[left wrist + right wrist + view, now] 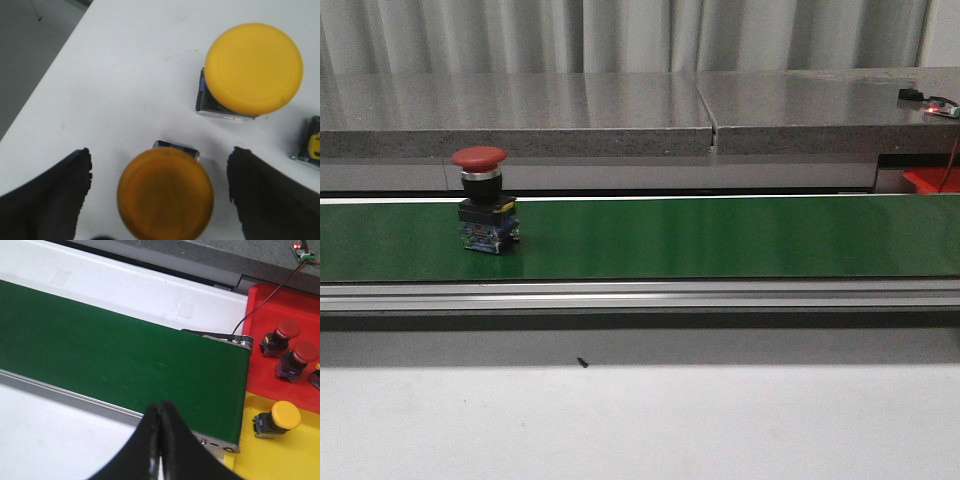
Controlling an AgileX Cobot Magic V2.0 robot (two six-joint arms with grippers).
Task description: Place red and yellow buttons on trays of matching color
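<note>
A red button (481, 197) stands upright on the green conveyor belt (720, 235) at its left part. In the left wrist view my left gripper (160, 172) is open, its jaws on either side of a yellow button (165, 193) on the white table; a second yellow button (253, 68) stands beyond it. In the right wrist view my right gripper (160, 412) is shut and empty over the belt's near rail. A red tray (280, 300) holds two red buttons (281, 336). A yellow tray (280, 460) holds one yellow button (278, 420).
A further button part (313, 144) shows at the left wrist view's edge. A grey stone ledge (620, 110) runs behind the belt. A small circuit board with a red wire (940, 105) lies on it at the right. The red tray's corner (932, 180) shows at the belt's right end.
</note>
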